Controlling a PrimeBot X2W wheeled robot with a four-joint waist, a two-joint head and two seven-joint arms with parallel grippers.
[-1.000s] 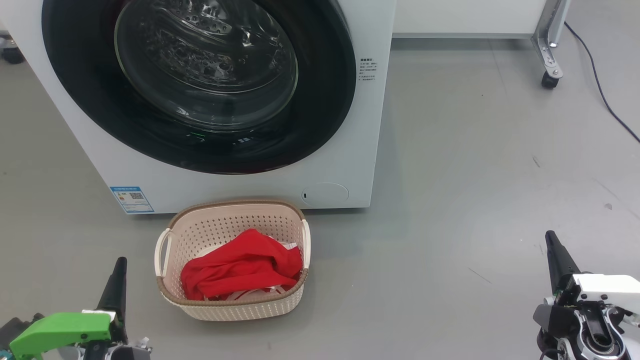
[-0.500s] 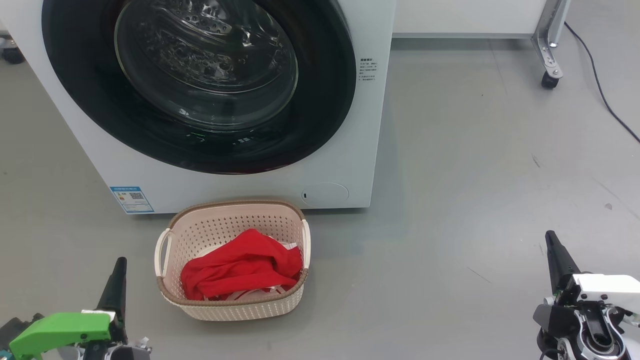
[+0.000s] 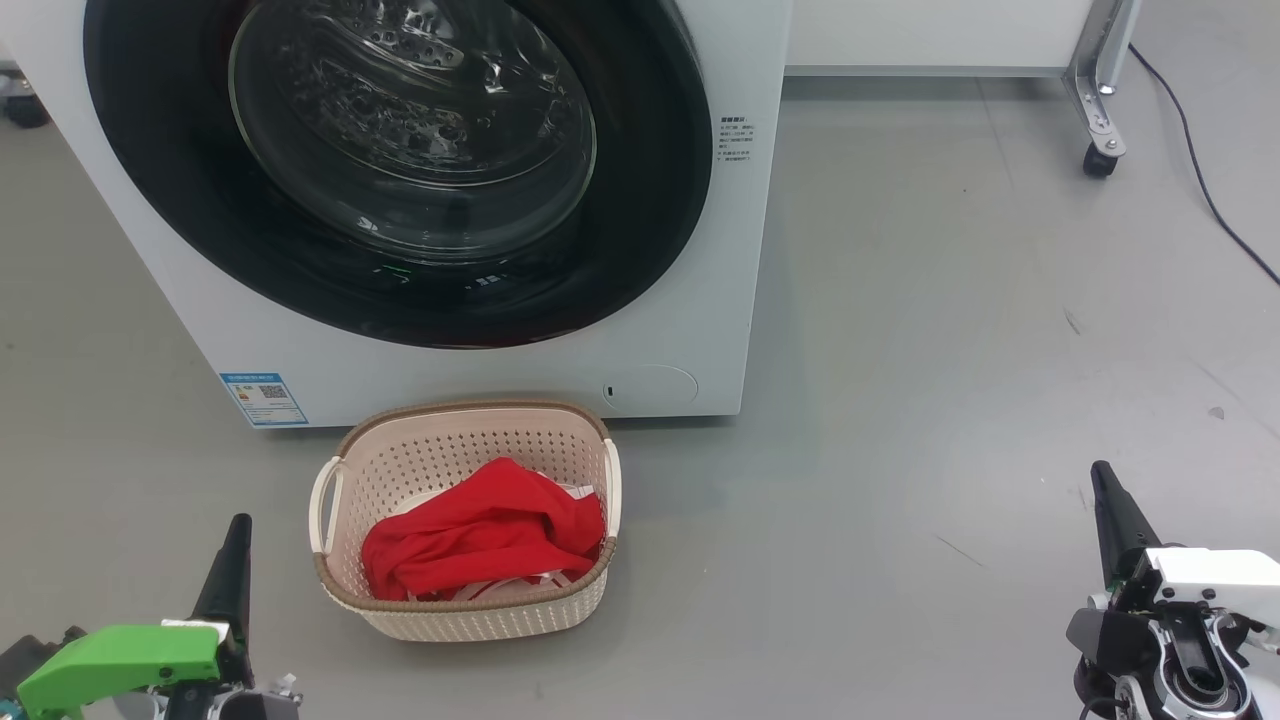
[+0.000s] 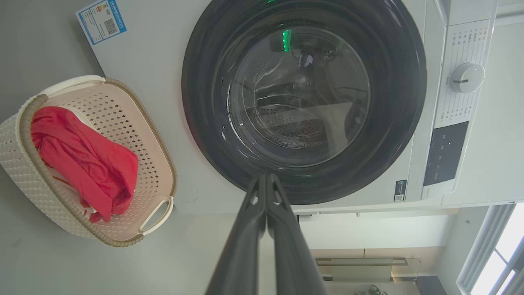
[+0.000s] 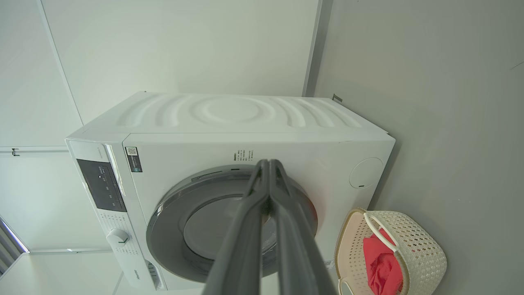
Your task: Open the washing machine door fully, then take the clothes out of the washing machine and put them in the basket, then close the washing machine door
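Observation:
The washing machine (image 3: 700, 330) stands ahead with its round black-rimmed door (image 3: 400, 170) closed flat against the front. Through the glass I see the steel drum. On the floor just before the machine sits the cream basket (image 3: 470, 610). Red clothes (image 3: 480, 540) lie piled in it, with white fabric showing underneath. My left gripper (image 3: 238, 530) is shut and empty at the lower left, left of the basket. At the lower right, well away from the basket, my right gripper (image 3: 1103, 480) is shut and empty. The wrist views show the door (image 4: 303, 98) (image 5: 229, 229) and the basket (image 4: 159, 172) (image 5: 425, 254).
Grey floor stretches to the right of the machine. A white cabinet on a metal caster leg (image 3: 1098, 120) stands at the back right, and a black cable (image 3: 1200, 180) runs along the floor beside it. The machine's control panel and dial (image 4: 464, 78) are on its upper front.

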